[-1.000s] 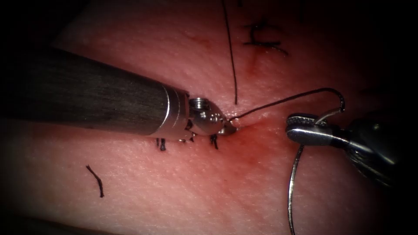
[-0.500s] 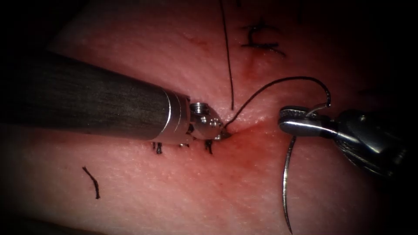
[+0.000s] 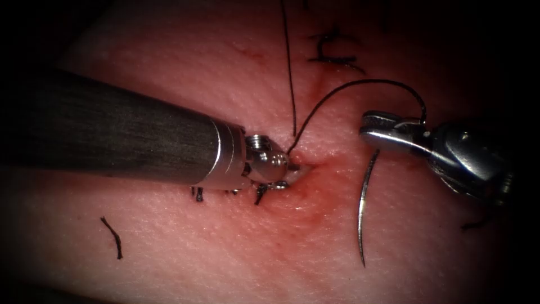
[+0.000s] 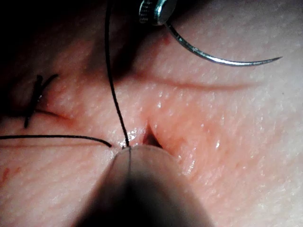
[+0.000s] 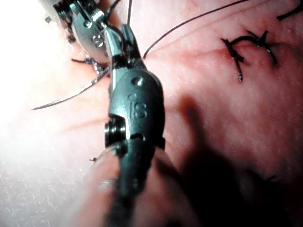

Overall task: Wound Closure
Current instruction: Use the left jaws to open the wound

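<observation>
The only writing is on the two hands. The right one's grey metal body has small raised marks on it that look like "iS", and the left one's has a mark like an "S". No other words, numbers or signs can be read.

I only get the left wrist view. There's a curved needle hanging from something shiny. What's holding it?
Observer: The right arm's tool. Its jaws are shut on the needle near its thread end, and the needle is clear of the tissue.
Operator: Where does the needle's thread go?
Observer: The thread arcs from the needle's end across to the cut, ending at the left arm's tool. I cannot tell what that tool holds.
Operator: Anything else lying about?
Observer: A loose cut end of thread lies on the tissue at the endoscope view's lower left.
</observation>
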Controlling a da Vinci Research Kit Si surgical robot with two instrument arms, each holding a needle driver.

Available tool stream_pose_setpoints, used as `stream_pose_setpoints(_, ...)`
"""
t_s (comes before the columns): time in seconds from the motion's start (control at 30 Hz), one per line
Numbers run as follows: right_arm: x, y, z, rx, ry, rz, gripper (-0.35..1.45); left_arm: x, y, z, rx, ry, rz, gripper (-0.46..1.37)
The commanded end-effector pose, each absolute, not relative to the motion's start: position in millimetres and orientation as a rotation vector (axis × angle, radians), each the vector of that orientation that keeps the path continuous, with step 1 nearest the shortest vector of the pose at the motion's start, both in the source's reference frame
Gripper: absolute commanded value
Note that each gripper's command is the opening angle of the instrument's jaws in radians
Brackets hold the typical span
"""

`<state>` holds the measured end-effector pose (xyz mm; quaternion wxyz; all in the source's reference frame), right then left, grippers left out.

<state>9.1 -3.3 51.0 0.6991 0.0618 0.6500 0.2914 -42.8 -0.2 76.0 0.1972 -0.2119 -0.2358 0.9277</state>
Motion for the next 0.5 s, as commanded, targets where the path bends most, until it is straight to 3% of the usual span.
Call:
stream_pose_setpoints(0.03, 9.1, -3.2, 51.1, 0.121, 1.461, 0.637, -0.35, -42.8, -0.2, 76.0, -0.59, -0.648, 2.598, 0.93)
stream_pose_setpoints(0.33, 10.5, -1.7, 51.6, -0.017, 1.539, 0.507, -0.35, -42.9, 0.1, 75.9, -0.598, -0.649, 2.593, 1.01)
stream_pose_setpoints(0.5, 11.4, -1.1, 52.1, -0.202, 1.574, 0.313, -0.35, -42.9, 0.1, 75.8, -0.598, -0.649, 2.594, 1.09)
